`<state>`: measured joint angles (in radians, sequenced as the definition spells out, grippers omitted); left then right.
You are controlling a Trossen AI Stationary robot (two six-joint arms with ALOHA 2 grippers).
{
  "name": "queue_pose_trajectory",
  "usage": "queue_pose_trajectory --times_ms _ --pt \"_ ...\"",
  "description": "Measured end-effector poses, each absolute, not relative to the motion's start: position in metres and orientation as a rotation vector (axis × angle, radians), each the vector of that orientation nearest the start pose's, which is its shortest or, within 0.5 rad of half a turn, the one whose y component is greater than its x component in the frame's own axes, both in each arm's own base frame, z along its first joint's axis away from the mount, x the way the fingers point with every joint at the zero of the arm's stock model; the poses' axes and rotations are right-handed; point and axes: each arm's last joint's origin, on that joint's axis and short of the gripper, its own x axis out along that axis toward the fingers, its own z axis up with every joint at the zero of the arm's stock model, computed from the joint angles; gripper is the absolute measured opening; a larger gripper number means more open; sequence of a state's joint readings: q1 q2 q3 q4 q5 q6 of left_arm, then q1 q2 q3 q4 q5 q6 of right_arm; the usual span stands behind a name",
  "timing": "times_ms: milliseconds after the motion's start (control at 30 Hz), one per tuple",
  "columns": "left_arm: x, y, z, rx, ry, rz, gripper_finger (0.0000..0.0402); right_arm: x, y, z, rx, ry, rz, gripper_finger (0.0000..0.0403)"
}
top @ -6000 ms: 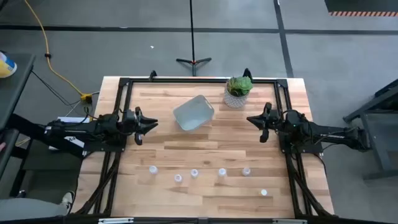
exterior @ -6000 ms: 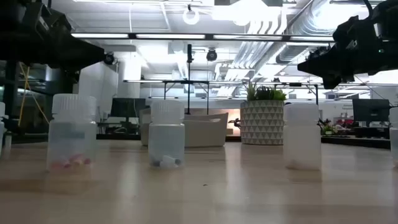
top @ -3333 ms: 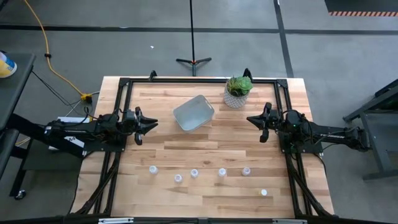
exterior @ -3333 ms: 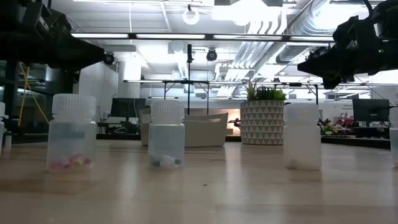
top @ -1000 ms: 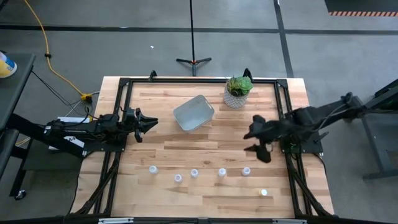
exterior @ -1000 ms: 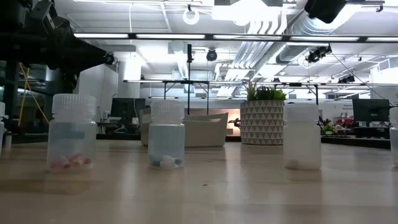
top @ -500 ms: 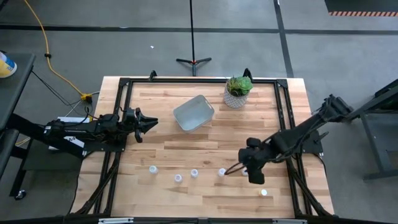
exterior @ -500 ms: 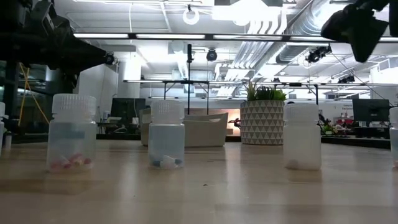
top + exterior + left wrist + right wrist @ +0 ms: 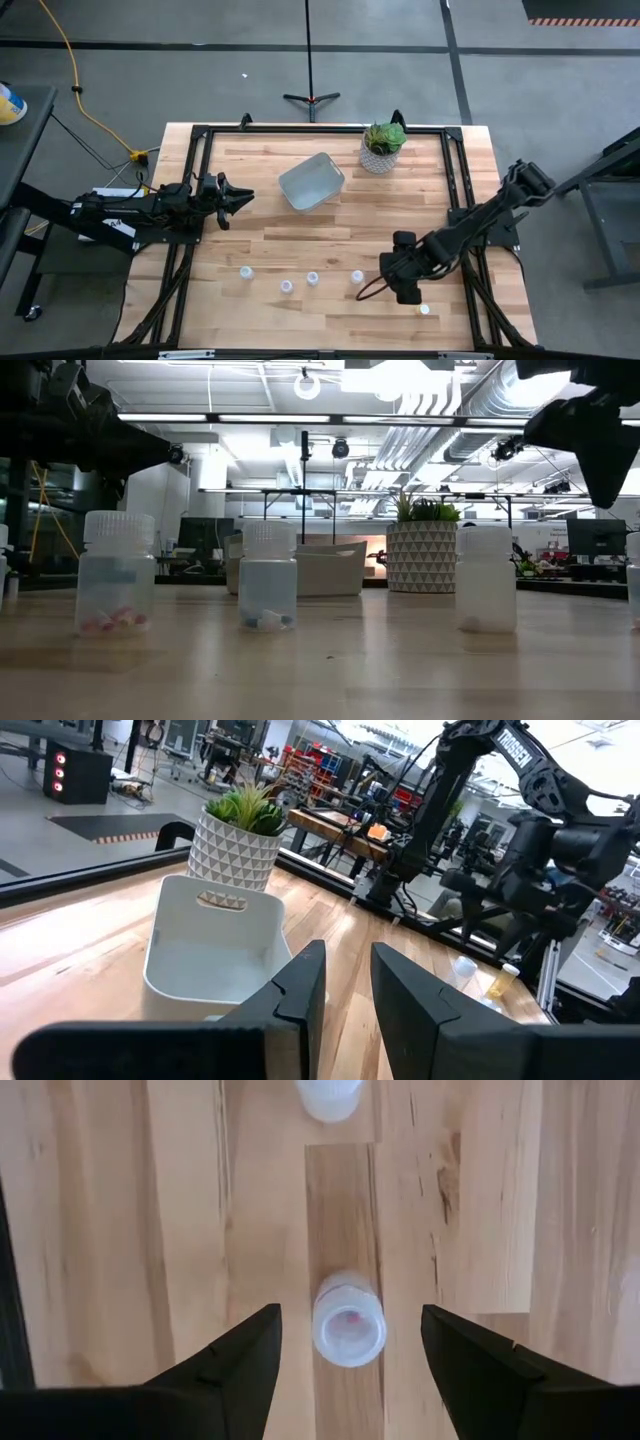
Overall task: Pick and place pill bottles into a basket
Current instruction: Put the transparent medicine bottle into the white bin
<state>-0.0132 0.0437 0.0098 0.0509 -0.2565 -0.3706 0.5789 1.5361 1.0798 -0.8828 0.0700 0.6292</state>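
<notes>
Five small whitish pill bottles show in the high view near the table's near edge: four in a row (image 9: 245, 271) (image 9: 287, 286) (image 9: 312, 278) (image 9: 357, 276) and one apart (image 9: 424, 310). My right gripper (image 9: 397, 277) hangs over the row's right end and hides a bottle there. It is open and points down, and its fingers (image 9: 240, 1365) stand on either side of a white-capped bottle (image 9: 349, 1320) without touching it. The pale basket (image 9: 311, 181) rests on the table's far half. My left gripper (image 9: 237, 197) is open and empty at the left, and it faces the basket (image 9: 215, 945).
A white pot with a green plant (image 9: 383, 146) stands at the far right, beside the basket. A black frame (image 9: 200, 135) runs around the table. In the low view the bottles (image 9: 117, 573) (image 9: 268, 576) (image 9: 486, 578) stand upright on their bases.
My right arm has swung from the table's right side toward the near edge and leftward. It has tipped its gripper downward and come over the right end of the bottle row. My left arm and the bottles have kept still.
</notes>
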Motion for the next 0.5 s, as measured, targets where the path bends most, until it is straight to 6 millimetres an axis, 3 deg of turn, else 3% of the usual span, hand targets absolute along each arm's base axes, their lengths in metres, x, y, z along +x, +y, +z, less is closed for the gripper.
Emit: queue_pose_trajectory --times_ms 500 --pt "0.099 0.006 0.168 -0.371 -0.062 0.235 0.012 0.24 0.155 0.2 0.056 1.418 -0.015 0.0231"
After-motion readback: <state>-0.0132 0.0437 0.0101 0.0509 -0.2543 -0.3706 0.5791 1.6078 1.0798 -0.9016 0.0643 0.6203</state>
